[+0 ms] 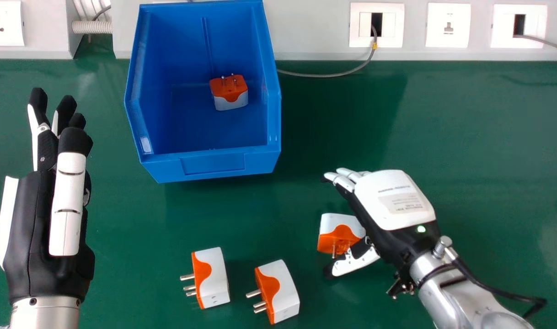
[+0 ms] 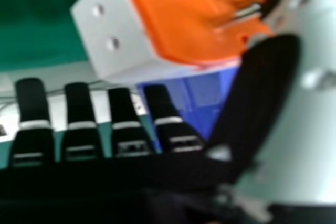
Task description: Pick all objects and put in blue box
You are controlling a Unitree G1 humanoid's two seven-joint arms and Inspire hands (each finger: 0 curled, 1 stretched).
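Between the thumb and straight fingers of the right hand (image 1: 393, 201), held apart, is a plug adapter (image 1: 329, 228). Grasping it seems the step in hand; next, thumb and fingers should close round it, then lift it to the blue box (image 1: 212, 162), ahead and left of that hand. Left of the same hand lie a second adapter (image 1: 281, 290) and a third adapter (image 1: 215, 276). The left hand (image 1: 45, 219) is well apart, fingers extended.

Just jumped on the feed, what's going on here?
The right hand is open at an orange-and-white plug adapter, its thumb near the prongs; it doesn't look gripped. Two more adapters, one beside the other, lie on the green table. A fourth is in the blue box. The left hand is idle.
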